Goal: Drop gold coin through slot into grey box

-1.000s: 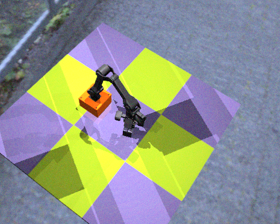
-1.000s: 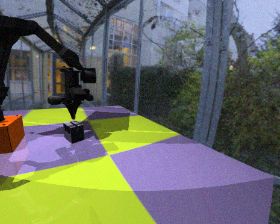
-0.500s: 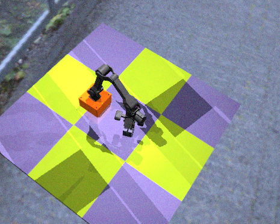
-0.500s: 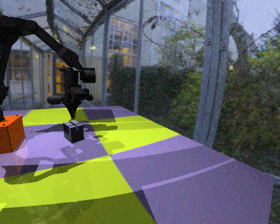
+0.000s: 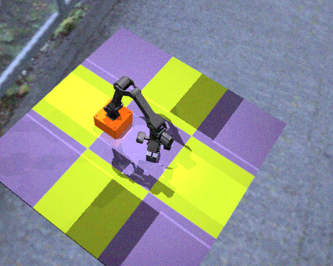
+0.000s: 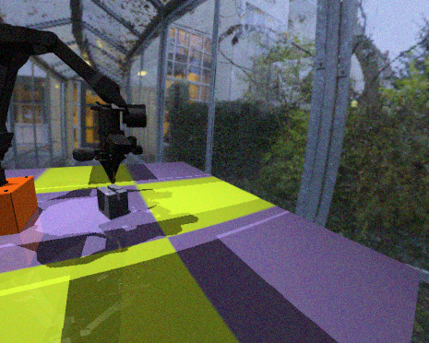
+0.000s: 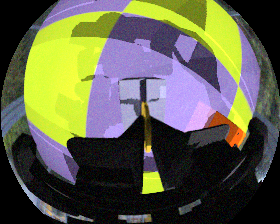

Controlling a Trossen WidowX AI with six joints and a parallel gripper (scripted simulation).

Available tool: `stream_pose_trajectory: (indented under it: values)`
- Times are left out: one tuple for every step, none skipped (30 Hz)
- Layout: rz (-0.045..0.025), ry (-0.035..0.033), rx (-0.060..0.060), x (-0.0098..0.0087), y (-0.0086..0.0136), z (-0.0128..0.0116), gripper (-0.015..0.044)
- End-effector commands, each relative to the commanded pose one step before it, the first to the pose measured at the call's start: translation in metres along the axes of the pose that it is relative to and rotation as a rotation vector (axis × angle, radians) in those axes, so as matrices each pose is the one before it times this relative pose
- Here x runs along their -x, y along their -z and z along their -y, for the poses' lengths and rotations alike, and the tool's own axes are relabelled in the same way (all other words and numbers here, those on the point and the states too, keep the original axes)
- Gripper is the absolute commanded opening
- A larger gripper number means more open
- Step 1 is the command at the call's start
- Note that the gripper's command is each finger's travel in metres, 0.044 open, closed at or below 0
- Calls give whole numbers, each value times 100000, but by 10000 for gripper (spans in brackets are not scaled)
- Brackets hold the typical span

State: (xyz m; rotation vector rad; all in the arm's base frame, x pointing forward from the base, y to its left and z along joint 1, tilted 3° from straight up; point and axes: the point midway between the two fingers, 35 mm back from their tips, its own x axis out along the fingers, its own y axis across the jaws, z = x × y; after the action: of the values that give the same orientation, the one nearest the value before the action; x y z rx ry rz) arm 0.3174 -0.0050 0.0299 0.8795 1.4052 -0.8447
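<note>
The grey box (image 5: 152,156) (image 6: 113,204) (image 7: 128,90) stands on the checkered surface, its slot showing as a dark strip in the wrist view. My gripper (image 6: 113,182) (image 7: 144,119) points down just above the lid, shut on the gold coin (image 7: 147,131). The coin shows edge-on as a thin gold strip between the fingers, roughly in line with the slot. Its far end overlaps the near part of the lid in the wrist view. Whether its lower edge is in the slot I cannot tell. I cannot make out the dark-green holder in any view.
The orange base block (image 5: 114,124) (image 6: 4,208) (image 7: 220,125) stands under the arm's base, to the left of the box in the top and exterior views. The arm arches from it to the box. Dark shadows lie on the purple and yellow-green squares around the box.
</note>
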Motion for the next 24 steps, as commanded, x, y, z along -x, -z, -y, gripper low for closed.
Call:
stream_pose_trajectory:
  values:
    - [-365, 717, -592, -302, 117, 268, 0]
    - [0, 1, -67, -32, 7, 10, 0]
    - [0, 1, -38, -18, 4, 6, 0]
    - [0, 1, -67, -33, 7, 11, 0]
    - [0, 1, -38, -19, 4, 6, 0]
    - [0, 1, -40, -35, 7, 12, 0]
    - [0, 1, -21, -33, 6, 11, 0]
    - [0, 1, -10, -15, 3, 5, 0]
    - [-1, 1, 8, -34, 5, 11, 0]
    - [0, 1, 5, -21, 3, 7, 0]
    - [-1, 1, 21, -35, 6, 13, 0]
    - [-1, 1, 11, -19, 3, 7, 0]
    - [-1, 1, 26, -35, 5, 12, 0]
    - [-1, 1, 15, -20, 3, 7, 0]
    - [-1, 1, 27, -35, 5, 12, 0]
    - [-1, 1, 15, -20, 3, 7, 0]
    - [-1, 1, 27, -36, 4, 11, 0]
    - [0, 1, 15, -20, 2, 6, 0]
    - [-1, 0, 28, -36, 1, 4, 0]
    - [0, 0, 15, -20, 0, 2, 0]
    - [0, 0, 27, -37, -2, -2, 0]
    - [0, 0, 29, -35, -3, -5, 0]
    - [0, -1, 28, -33, -4, -7, 0]
    - [0, -1, 29, -34, -4, -8, 0]
